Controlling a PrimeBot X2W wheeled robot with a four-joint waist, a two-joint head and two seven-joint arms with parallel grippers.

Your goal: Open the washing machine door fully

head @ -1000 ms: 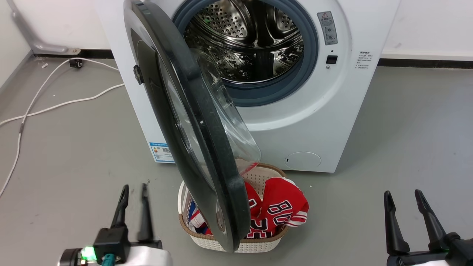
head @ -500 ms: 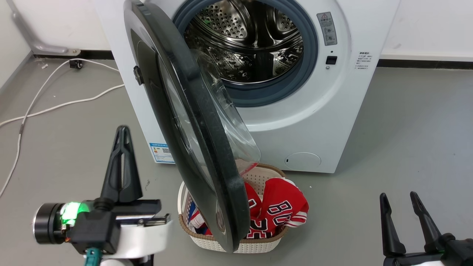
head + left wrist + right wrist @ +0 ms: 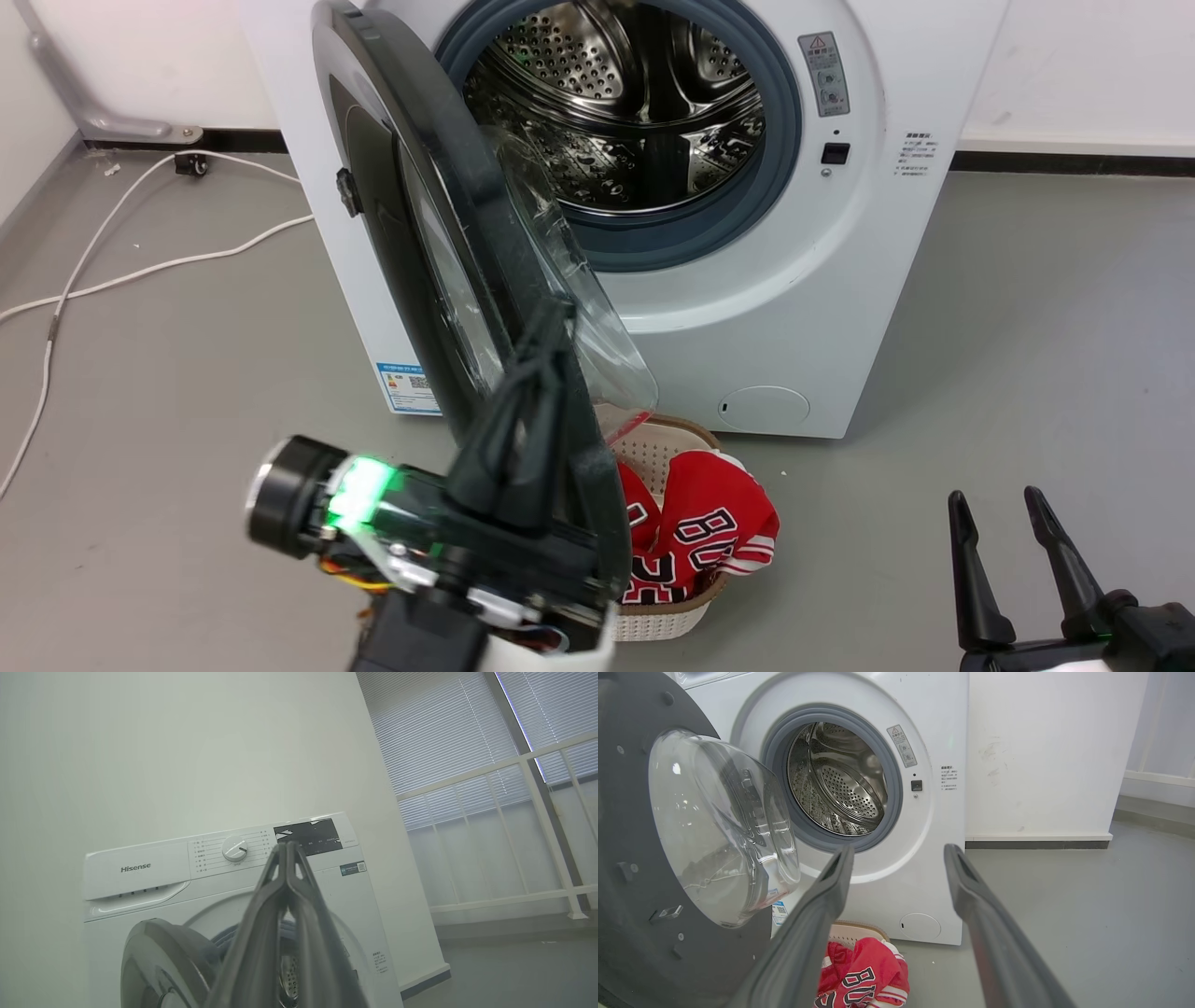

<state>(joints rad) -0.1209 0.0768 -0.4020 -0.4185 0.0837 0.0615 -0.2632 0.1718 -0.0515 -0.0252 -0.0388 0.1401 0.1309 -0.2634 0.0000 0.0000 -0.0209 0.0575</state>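
Note:
The white washing machine stands against the wall with its steel drum exposed. The washing machine door, a black disc with a clear glass bowl, is hinged at the left and stands part open, edge-on towards me. My left gripper is raised in front of the door's lower rim, fingers shut together and pointing up. I cannot tell whether it touches the door. In the left wrist view the left gripper points at the control panel, the door to its left. My right gripper is open and low at the right.
A white basket holding a red jersey sits on the floor right under the open door. White cables trail over the grey floor at the left. The wall and skirting run behind the washer.
My left arm has risen and swung right, from the lower left to in front of the door's lower rim, turning side-on. The right gripper has sunk slightly. The door has not moved.

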